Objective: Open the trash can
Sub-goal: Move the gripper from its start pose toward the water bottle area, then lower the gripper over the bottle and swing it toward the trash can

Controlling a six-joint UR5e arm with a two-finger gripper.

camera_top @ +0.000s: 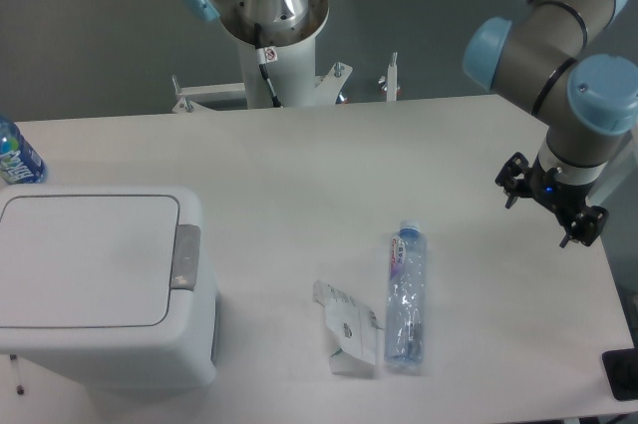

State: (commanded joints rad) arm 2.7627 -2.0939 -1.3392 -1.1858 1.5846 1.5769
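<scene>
White trash can (pixel 100 284) with lid flat down, grey latch (pixel 185 256) on its right edge, tool (pixel 551 210) far right of it, fingers open, empty-handed above bench (pixel 299 165)

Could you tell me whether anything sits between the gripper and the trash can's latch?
Yes, loosely. The plastic bottle and crumpled wrapper lie on the table between the gripper at the right and the trash can at the left. Both lie flat, so an approach from above looks clear.

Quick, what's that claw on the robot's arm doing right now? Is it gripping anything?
Gripper: holding nothing, hanging above the table's right side, far from the trash can; it is open.
</scene>
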